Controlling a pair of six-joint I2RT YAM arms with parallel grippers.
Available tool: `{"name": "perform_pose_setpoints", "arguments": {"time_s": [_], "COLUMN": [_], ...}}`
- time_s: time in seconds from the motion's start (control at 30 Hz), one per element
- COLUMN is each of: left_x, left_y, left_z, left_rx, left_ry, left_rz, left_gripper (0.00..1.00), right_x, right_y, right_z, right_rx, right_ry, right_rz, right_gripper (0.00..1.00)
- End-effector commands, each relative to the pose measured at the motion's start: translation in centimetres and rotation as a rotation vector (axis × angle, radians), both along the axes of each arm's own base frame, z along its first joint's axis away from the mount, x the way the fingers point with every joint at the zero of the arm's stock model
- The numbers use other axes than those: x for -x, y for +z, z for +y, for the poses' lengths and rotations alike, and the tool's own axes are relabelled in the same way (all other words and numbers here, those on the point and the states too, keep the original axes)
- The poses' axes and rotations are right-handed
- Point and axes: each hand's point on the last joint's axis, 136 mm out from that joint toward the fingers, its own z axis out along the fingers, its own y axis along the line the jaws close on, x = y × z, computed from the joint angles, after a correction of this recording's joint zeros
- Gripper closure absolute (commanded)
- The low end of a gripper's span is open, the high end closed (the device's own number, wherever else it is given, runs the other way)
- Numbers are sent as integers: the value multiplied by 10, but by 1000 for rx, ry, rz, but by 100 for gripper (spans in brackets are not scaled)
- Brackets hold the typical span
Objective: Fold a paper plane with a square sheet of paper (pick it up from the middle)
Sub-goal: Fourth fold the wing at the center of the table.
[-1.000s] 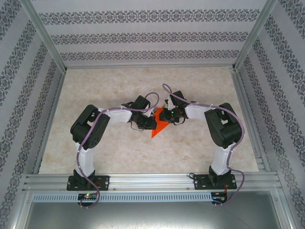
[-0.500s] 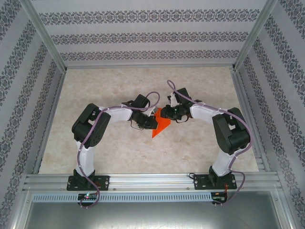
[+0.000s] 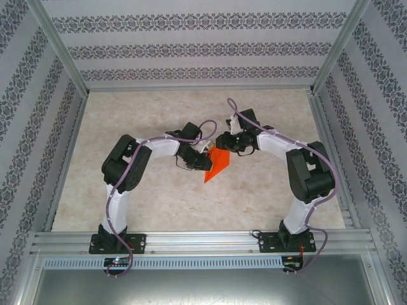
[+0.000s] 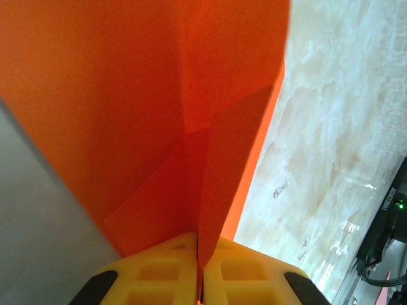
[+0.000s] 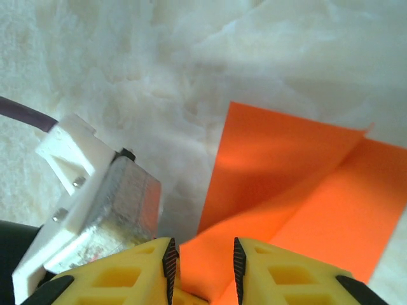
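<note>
The orange-red sheet of paper [image 3: 218,166], folded with creases into a pointed shape, lies on the table's middle. My left gripper [image 3: 203,162] is shut on its left edge. In the left wrist view the yellow fingertips [image 4: 166,270] of the left gripper [image 4: 198,267] pinch the paper [image 4: 127,95] along a fold. My right gripper [image 3: 221,142] sits just above and to the right of the paper. In the right wrist view the right gripper [image 5: 202,262] is open, its pads apart, with a flap of the paper [image 5: 286,171] lying loose in the gap.
The marble-patterned table [image 3: 159,197] is walled by patterned panels and an aluminium frame [image 3: 203,238] along the near edge. A white and grey part of the left wrist [image 5: 95,203] sits close to the right gripper's left finger.
The right gripper's jaws have spread apart and it has drawn back up and to the right off the paper. The left gripper has shifted slightly right, still holding the paper.
</note>
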Motion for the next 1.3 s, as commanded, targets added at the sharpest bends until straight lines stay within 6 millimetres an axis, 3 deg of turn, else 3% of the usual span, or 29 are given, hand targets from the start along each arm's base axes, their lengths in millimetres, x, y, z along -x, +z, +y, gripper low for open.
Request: {"name": "perform_pose_setpoints", "arguments": {"time_s": [0.0,0.57,1.0,1.27], "left_x": [1,-6,-10,-12], "left_y": [-2,1,11,32], "left_z": [4,1,-1,-2], "left_rx": [6,32,60,77], "left_ry": [-36,-62,-53,-37], "left_rz": [31,65,66,38], "left_gripper": [89,86,76,69], "right_x": [-12,-39,-34,-33], "right_y": [-3,-44,-70,-77], "right_z": [3,-3,-19,-21], "right_rx": [-22,3,106,115], "right_ry": [15,-30,-44,-42], "right_rz": [-5,58,127,146], "right_gripper": [68,74,78,78]}}
